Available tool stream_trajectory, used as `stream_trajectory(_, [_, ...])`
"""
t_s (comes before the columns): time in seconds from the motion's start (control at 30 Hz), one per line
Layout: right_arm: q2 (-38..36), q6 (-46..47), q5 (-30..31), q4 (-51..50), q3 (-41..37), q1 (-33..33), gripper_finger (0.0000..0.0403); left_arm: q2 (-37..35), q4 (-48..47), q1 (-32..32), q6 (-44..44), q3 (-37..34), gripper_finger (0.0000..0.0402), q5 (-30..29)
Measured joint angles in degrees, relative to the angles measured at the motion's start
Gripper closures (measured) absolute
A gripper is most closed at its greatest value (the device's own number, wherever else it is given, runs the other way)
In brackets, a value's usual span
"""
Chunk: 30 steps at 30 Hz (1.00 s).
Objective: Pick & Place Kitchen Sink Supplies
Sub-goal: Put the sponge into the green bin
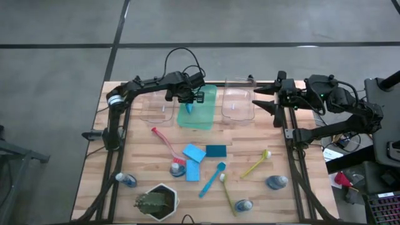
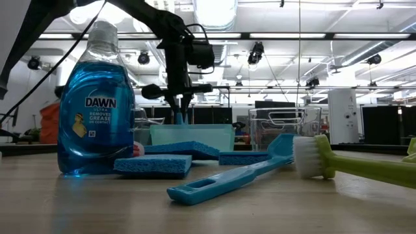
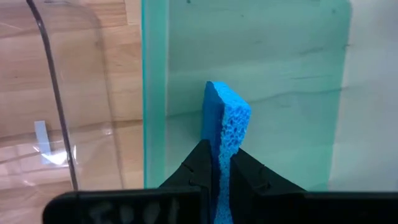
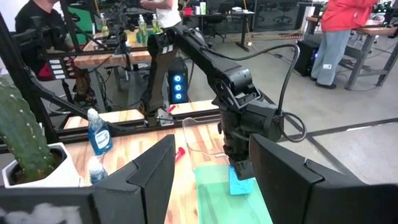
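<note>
Gripping: left gripper (image 3: 221, 171) is pinching a blue sponge (image 3: 225, 124) edge-on, fingers (image 3: 198, 163) pressing both flat faces.
Sponge position: it is hanging upright, sticking out beyond the fingertips, over the green tray (image 1: 199, 110).
Tray neighbours: clear bins (image 1: 238, 104) are sitting on either side.
Right gripper (image 1: 264, 100): it is waiting by the right bin, jaws standing partly apart, holding nothing.
Remaining supplies: sponges (image 1: 194, 152), brushes (image 1: 212, 180) and bottles (image 1: 127, 180) are lying on the table (image 1: 275, 206).

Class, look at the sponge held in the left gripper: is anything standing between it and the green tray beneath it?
Nothing visible does. The left gripper pinches the blue sponge on edge directly over the green tray, whose floor below looks bare. The clear bins sit to either side, not underneath. The right gripper waits apart, open.
</note>
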Motion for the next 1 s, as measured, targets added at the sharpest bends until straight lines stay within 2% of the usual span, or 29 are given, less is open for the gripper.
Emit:
stream_trajectory(0.57, [0.09,-0.05,0.07,-0.38,-0.18,-0.02,0.0200,0.45,0.51,-0.02,-0.18,0.20,0.0372,0.83])
stream_trajectory(1.0, [0.09,-0.03,0.11,-0.38,-0.22,-0.02,0.0200,0.67,0.82,-0.09,-0.92,0.49,0.0251,1.49])
